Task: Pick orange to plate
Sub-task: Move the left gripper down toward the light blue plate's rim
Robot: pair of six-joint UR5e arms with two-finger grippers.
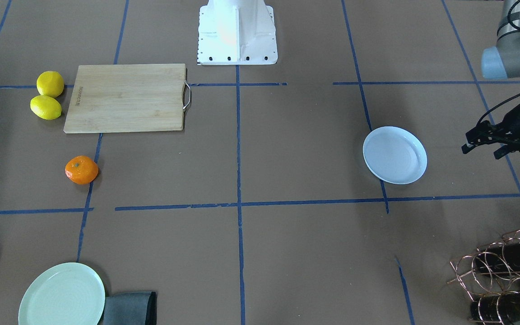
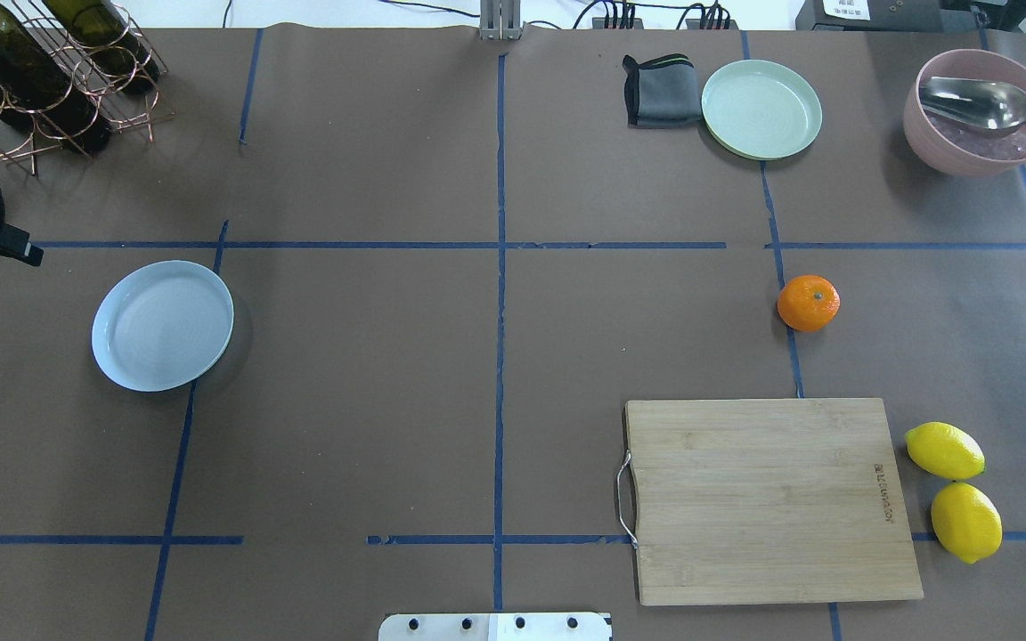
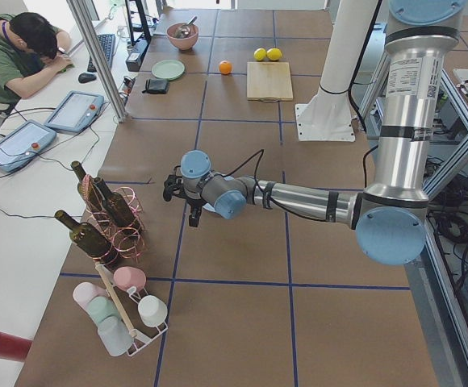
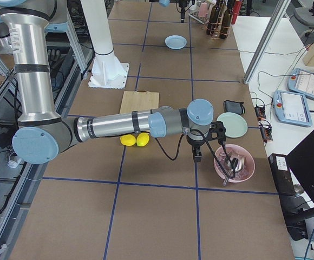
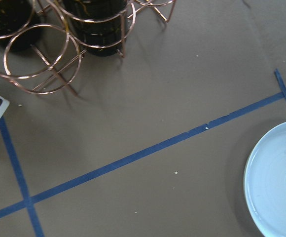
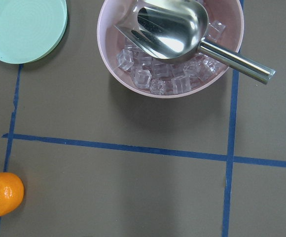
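Starting out seems the fair reading: the orange point(image 2: 808, 303) sits untouched on the right half of the table point(image 2: 388, 401), between the cutting board point(image 2: 767, 499) and the pale green plate point(image 2: 761, 109), well apart from the plate point(image 2: 162, 325) near the left edge. The right gripper point(image 4: 197, 153) hangs near the ice bowl point(image 6: 170, 47); it is fully open. The left gripper point(image 1: 480, 152) hovers beside the plate, fingers parted, empty. Next, the right arm likely must centre over the fruit and descend.
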